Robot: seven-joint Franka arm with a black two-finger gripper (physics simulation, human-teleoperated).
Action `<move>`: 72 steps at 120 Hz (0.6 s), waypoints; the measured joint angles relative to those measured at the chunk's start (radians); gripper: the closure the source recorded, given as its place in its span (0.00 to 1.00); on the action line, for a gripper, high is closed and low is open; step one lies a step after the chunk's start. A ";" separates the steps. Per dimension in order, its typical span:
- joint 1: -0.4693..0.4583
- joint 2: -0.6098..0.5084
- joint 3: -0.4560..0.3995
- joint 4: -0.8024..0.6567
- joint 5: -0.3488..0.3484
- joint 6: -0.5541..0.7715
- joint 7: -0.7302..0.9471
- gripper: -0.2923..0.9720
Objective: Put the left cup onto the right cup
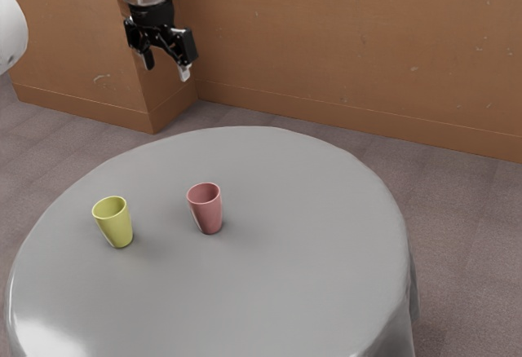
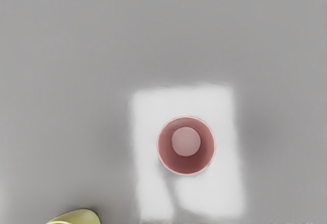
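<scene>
A yellow-green cup [image 1: 113, 221] stands upright on the round grey table [image 1: 310, 243], toward the exterior view's left. A pink cup [image 1: 205, 207] stands upright a short way to its right. My gripper [image 1: 168, 66] hangs high above the table, with its fingers open and nothing between them. In the wrist view I look straight down into the pink cup [image 2: 185, 145], and a sliver of the yellow-green cup's rim [image 2: 71, 217] shows beside it.
The table surface [image 2: 76, 81] around the cups is bare grey. A brown wall [image 1: 367, 47] with a protruding corner stands behind the table, and grey carpet [image 1: 473, 235] lies around it.
</scene>
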 joint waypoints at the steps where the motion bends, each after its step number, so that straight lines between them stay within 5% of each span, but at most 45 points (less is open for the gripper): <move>1: -0.002 0.000 0.000 0.000 0.000 0.000 0.001 0.24; 24: -0.016 -0.094 -0.041 -0.108 0.010 0.011 0.025 0.24; 72: 0.109 -0.197 -0.127 -0.440 0.090 0.158 0.035 0.24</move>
